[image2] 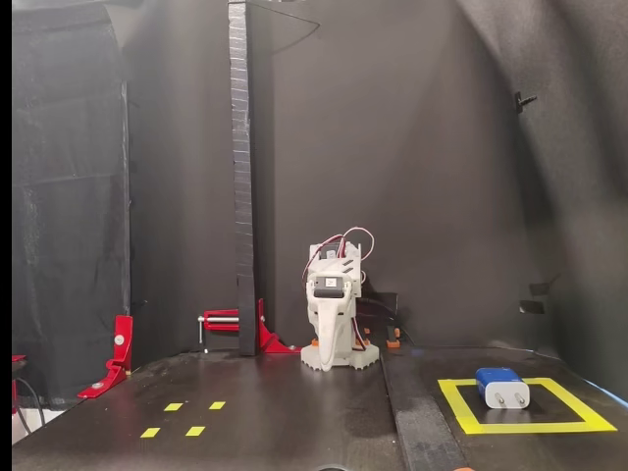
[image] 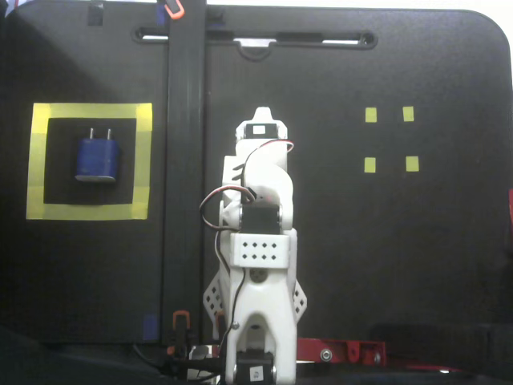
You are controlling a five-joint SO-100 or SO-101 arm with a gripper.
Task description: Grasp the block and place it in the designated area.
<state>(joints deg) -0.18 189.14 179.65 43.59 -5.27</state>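
Nearest the front-facing fixed view, four small yellow tape squares [image2: 183, 418] are lying on the black bench [image2: 294, 422] at the left, while at the right the dark-blue plug-like block [image2: 501, 387] is resting inside the yellow tape square [image2: 461, 406], prongs toward the camera, well apart from the arm. Farther back, the white arm [image2: 334, 314] is sitting folded with its end effector [image2: 325, 348] pointing down, empty, jaws looking closed. Red clamps [image2: 231, 324] are sitting beside a black post [image2: 240, 177].
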